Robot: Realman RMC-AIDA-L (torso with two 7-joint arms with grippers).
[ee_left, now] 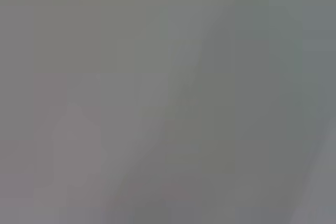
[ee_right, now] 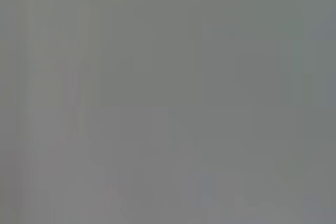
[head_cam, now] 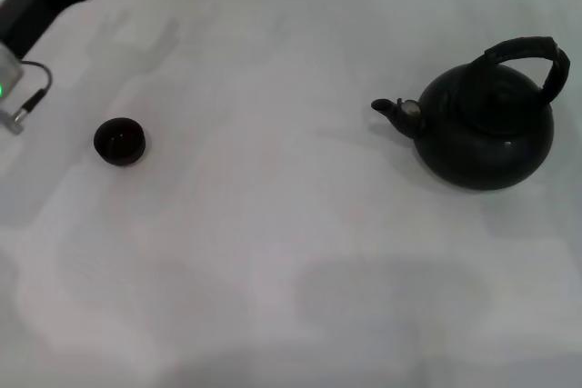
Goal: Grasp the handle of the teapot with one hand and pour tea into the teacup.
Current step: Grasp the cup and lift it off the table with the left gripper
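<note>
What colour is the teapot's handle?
Black, like the teapot itself; the handle shows best in the head view.

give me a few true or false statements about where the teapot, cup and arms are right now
1. The teapot stands upright on the robot's right side of the table. True.
2. The teacup sits right under the teapot's spout. False: it stands far off on the left side, with bare table between them.
3. The spout points toward the teacup's side. True.
4. A hand is closed round the handle. False: nothing touches the handle.
5. The right arm reaches over the teapot. False: no right arm shows in the head view; only part of the left arm shows, at the far left corner.
6. The handle stands arched over the teapot's top. True.
</note>
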